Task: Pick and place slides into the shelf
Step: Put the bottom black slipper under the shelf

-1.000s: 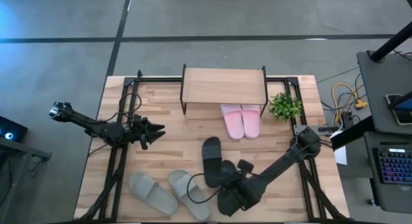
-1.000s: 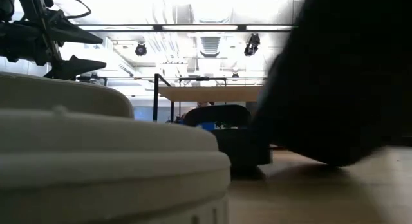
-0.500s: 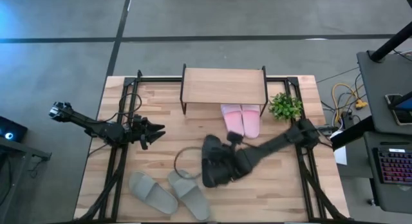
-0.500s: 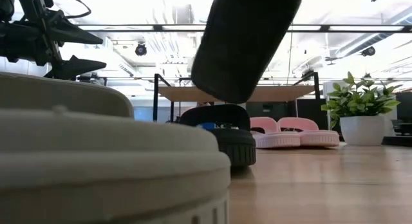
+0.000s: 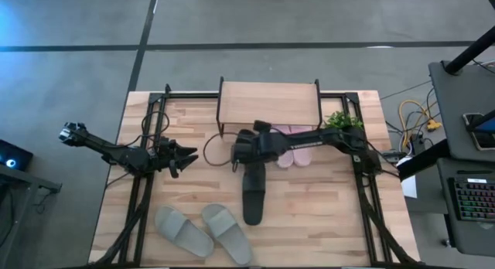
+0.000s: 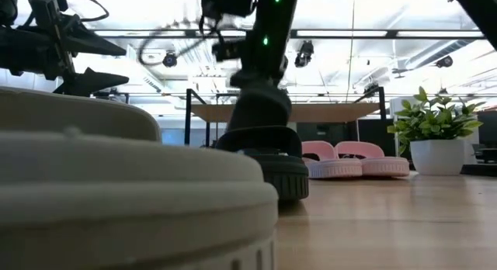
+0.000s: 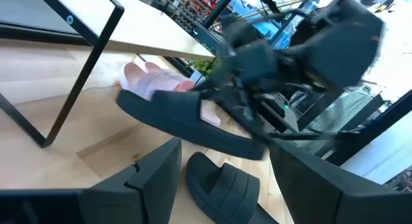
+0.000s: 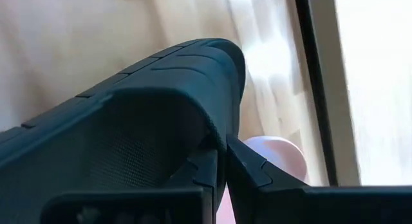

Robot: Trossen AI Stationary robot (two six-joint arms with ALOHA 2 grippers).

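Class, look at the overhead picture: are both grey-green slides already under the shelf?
No: both grey-green slides lie at the table's near edge, far from the shelf.

A black slide hangs from the right hand above another black slide.

Grey concrete floor with dark seam lines around the light wooden plank desk. Black side bench holding a backlit keyboard; yellow cables beside it. Bright ceiling lights overhead.
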